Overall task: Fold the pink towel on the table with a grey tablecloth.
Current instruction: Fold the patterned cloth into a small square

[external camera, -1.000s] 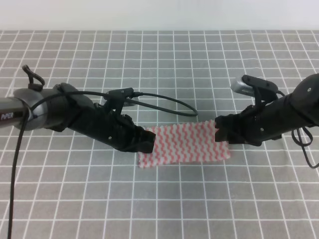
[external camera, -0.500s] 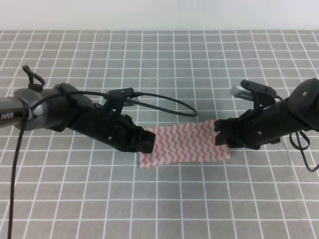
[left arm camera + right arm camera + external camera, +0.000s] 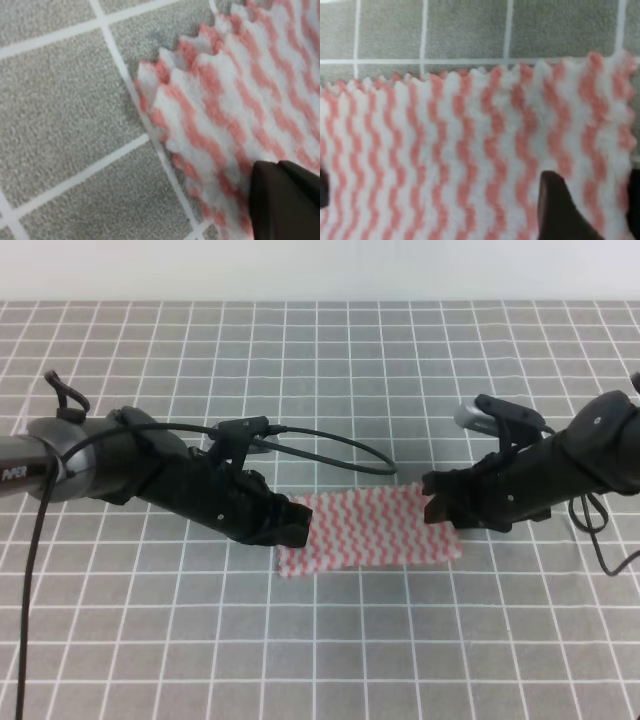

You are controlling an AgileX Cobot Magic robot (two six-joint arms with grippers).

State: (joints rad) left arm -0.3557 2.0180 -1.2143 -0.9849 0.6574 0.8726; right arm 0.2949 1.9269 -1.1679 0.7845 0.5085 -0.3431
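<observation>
High view: pink towel flat on the grey gridded surface, just below centre. My left claw sits on its nine o'clock end; my right claw over its three o'clock end. I cannot tell the grip of either.

Left wrist view: zigzag towel corner fills the frame from one to five o'clock, one dark fingertip on it at five o'clock.

Right wrist view: towel spans the frame; a dark finger rests on it at five o'clock, grid cloth at twelve.
</observation>
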